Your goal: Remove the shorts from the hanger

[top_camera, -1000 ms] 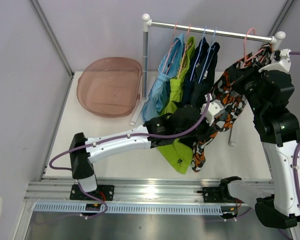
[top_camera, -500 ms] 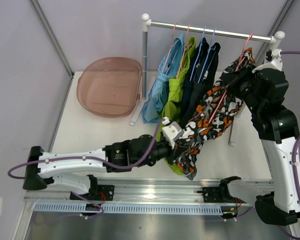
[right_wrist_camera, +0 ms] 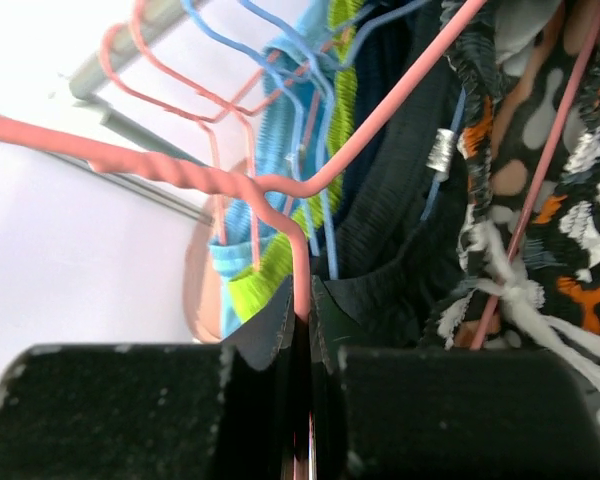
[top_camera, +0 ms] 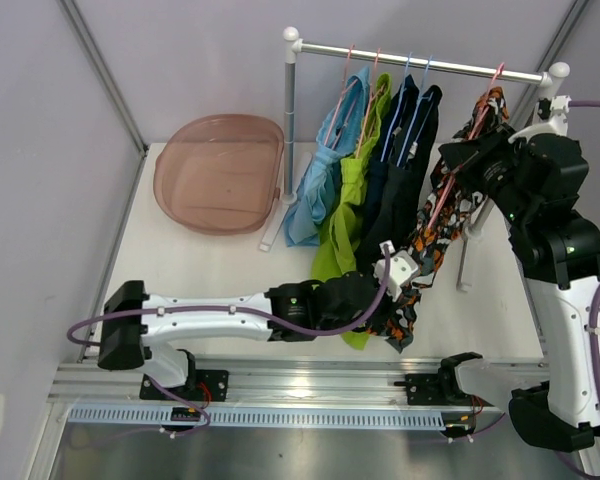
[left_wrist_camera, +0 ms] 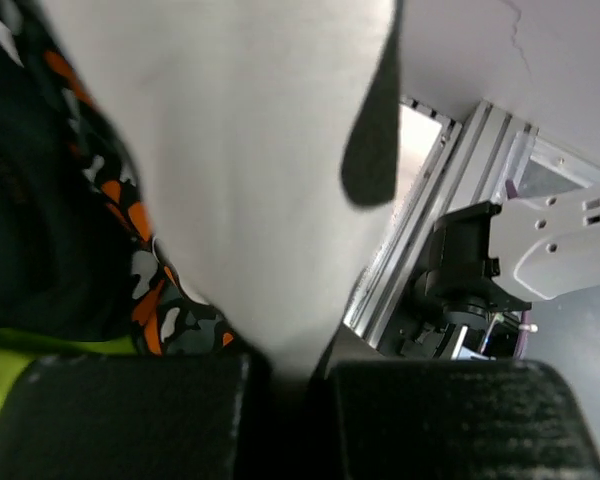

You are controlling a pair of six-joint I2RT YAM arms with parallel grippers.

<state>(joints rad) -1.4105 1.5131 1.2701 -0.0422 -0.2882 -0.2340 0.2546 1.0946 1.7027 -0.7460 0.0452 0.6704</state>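
The orange-black-white patterned shorts [top_camera: 442, 232] hang on a pink hanger [top_camera: 452, 182], stretched down and to the left. My right gripper [top_camera: 456, 160] is shut on the hanger's wire [right_wrist_camera: 302, 250] just below its twisted neck. My left gripper [top_camera: 405, 295] is shut on the lower end of the patterned shorts; in the left wrist view pale fabric [left_wrist_camera: 250, 200] is pinched between the pads [left_wrist_camera: 130, 420]. The light blue shorts [top_camera: 322, 175], the lime green shorts [top_camera: 352, 195] and two dark navy shorts [top_camera: 400, 150] hang on the rail [top_camera: 420, 62].
A pink translucent basin [top_camera: 220, 170] sits at the table's back left. The rail's white posts [top_camera: 290, 120] stand on the table. The aluminium base rail [top_camera: 310, 385] runs along the near edge.
My left arm pulled the shorts' lower end down and toward the near edge, then shifted right. My right gripper kept the hanger at about the same height, and the shorts now hang steeper and tauter.
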